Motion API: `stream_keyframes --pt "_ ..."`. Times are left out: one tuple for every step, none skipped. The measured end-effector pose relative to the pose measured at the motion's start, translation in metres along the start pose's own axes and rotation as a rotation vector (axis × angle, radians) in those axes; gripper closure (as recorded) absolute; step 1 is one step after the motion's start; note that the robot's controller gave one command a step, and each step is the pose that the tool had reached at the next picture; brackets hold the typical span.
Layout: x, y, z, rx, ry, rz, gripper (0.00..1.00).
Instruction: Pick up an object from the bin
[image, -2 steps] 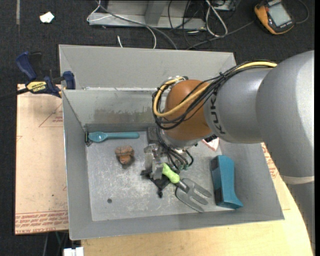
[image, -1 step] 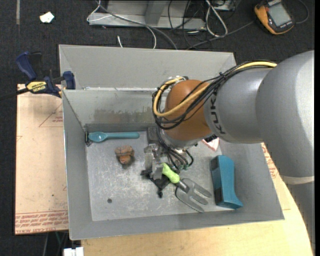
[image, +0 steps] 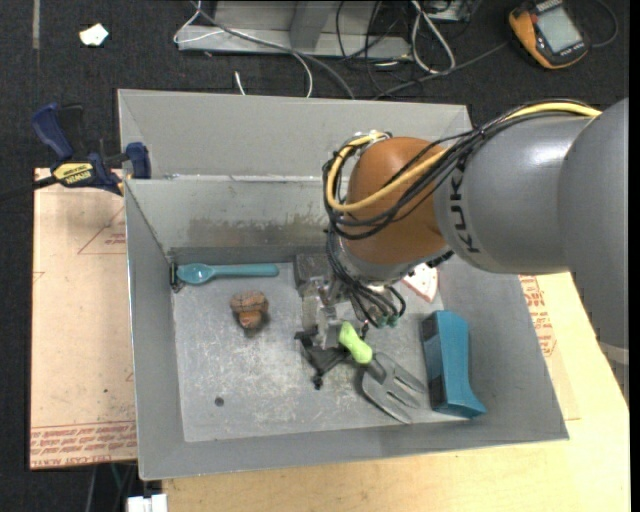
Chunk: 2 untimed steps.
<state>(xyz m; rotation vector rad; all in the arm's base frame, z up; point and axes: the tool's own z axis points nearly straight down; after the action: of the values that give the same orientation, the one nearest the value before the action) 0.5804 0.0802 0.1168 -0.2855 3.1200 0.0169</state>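
Note:
My gripper (image: 319, 345) hangs low over the middle of the bin floor, below the orange wrist cover. Right beside it on the right lies a grey fork-like tool with a lime green handle (image: 356, 346); its grey head (image: 392, 388) points toward the front right. The green handle touches or nearly touches the gripper's right side. A small brown lumpy thing (image: 249, 308) lies to the gripper's left, apart from it.
A teal spoon (image: 222, 271) lies along the back wall at the left. A blue block-shaped thing (image: 452, 362) lies at the right. A white and red card (image: 424, 283) peeks out under the arm. Bare floor spreads at the front left.

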Motion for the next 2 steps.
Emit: stream_keyframes --pt "0.0 0.007 -0.092 0.0 -0.004 -0.068 1.0" --pt "-0.006 -0.006 -0.089 0.002 -0.026 -0.112 1.0"
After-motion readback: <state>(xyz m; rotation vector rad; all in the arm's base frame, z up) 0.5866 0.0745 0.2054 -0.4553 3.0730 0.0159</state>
